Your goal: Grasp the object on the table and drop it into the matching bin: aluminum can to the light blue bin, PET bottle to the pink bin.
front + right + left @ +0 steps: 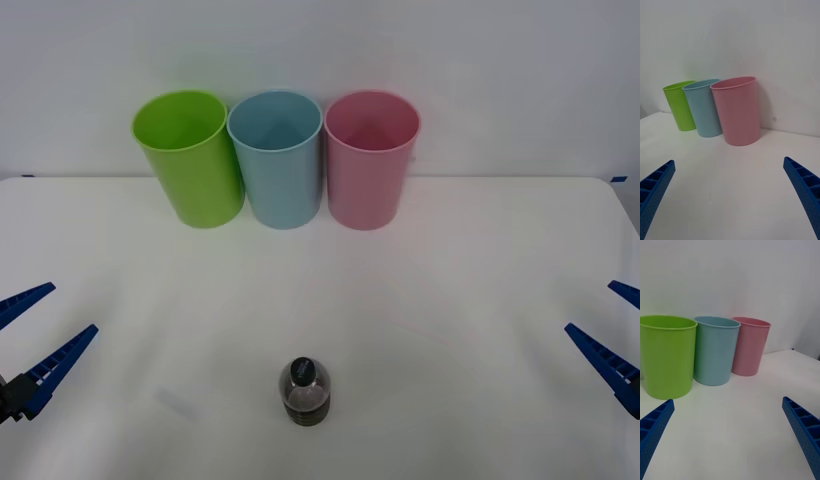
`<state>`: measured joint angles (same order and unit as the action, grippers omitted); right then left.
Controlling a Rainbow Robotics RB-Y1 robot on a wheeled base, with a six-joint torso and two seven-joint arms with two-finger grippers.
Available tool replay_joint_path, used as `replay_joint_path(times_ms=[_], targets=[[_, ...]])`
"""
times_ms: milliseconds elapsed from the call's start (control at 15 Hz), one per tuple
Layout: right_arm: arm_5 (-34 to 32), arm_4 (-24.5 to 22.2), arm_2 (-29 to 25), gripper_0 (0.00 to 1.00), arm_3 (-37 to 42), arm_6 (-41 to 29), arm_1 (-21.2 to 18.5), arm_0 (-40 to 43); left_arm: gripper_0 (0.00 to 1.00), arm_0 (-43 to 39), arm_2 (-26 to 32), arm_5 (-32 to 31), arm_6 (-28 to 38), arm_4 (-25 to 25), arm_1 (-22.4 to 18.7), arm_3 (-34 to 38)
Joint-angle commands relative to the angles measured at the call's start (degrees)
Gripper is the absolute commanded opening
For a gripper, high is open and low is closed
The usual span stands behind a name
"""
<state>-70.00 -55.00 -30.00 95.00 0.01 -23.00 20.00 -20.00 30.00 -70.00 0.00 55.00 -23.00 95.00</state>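
Observation:
A small clear PET bottle (304, 391) with a black cap and dark brown lower body stands upright near the front middle of the white table (450, 300). At the back stand the pink bin (371, 160) and, to its left, the light blue bin (276, 158); both show in the right wrist view as pink bin (736, 110) and light blue bin (703, 108), and in the left wrist view as pink bin (750, 346) and light blue bin (714, 350). My left gripper (35, 331) is open at the left edge. My right gripper (618, 330) is open at the right edge. Both are far from the bottle.
A lime green bin (190, 156) stands left of the light blue one, the three bins touching in a row against the white wall. Wide bare tabletop lies between the bins, the bottle and both grippers.

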Motion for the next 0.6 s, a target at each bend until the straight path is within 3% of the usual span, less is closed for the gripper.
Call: replay_joint_path(times_ms=[67,267,600], targets=[[0.0,0.0,0.0,1.00,0.0,0.0,0.0,0.0,1.00,0.0,0.0,0.0,0.0,0.0,0.0,0.0],[0.5,-1.0,0.2,1.00,-1.0,0.1,-0.6,1.4,1.00,0.0,0.0,0.0,0.0,0.0,0.0,0.0],[-0.8,-0.9,4.6,1.00,-1.2,0.8,-5.1,2.1,1.00,0.0,0.0,0.0,0.0,0.0,0.0,0.0]])
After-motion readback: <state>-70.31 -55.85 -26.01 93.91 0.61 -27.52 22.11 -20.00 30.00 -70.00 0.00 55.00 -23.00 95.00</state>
